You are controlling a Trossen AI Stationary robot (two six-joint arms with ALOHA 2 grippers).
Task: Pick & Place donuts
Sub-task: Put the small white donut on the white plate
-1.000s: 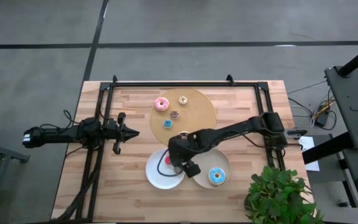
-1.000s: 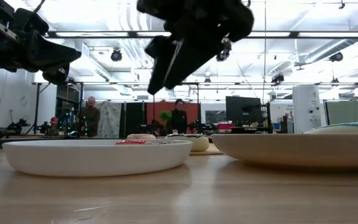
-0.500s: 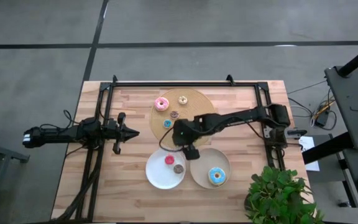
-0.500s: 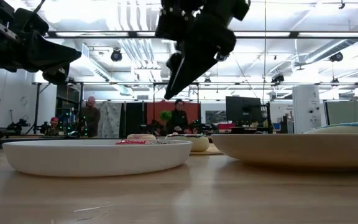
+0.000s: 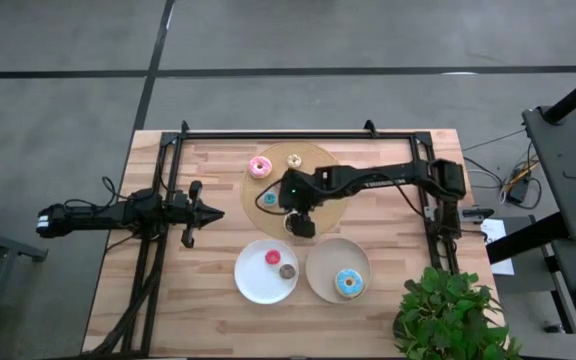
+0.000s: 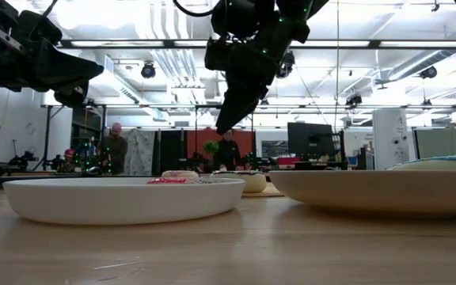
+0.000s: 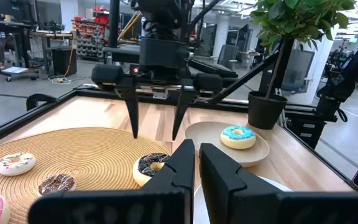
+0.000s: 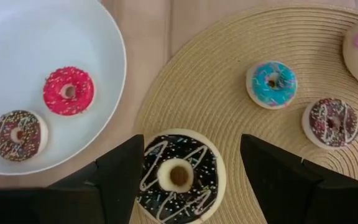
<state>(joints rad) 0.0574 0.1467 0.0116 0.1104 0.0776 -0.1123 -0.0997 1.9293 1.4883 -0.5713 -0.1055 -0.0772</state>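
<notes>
The chocolate donut (image 8: pixel 178 177) lies flat on the round woven mat (image 8: pixel 241 118), close to the mat's edge that faces the two plates, and the right gripper (image 8: pixel 188 177) hangs straight above it with its fingers spread wide and empty, one on each side of the ring. It looks like a small, light, stiff toy with a smooth glazed top, so it should lift easily but could slide or tip if pinched off-centre; my judgement is that the best hold is across the outer rim, squarely through the middle, with the fingers lowered until their tips nearly reach the mat. On the same mat lie a small blue donut (image 8: pixel 271 83) and a small brown sprinkled donut (image 8: pixel 332 122), near each other, with a pink donut (image 5: pixel 260 167) and a tan donut (image 5: pixel 294 160) toward the mat's far edge. The white plate (image 8: pixel 17 31), near the table's front edge, already carries a small red donut (image 8: pixel 68 91) and a small dark brown donut (image 8: pixel 17 134), side by side and not touching. Just beside it the beige plate (image 5: pixel 320 272) holds a light blue donut (image 5: pixel 348 283). The left gripper (image 5: pixel 210 212) waits with its fingers pressed together, holding nothing, by the table's left edge. A potted plant (image 5: pixel 446 308) stands at the front right corner.
</notes>
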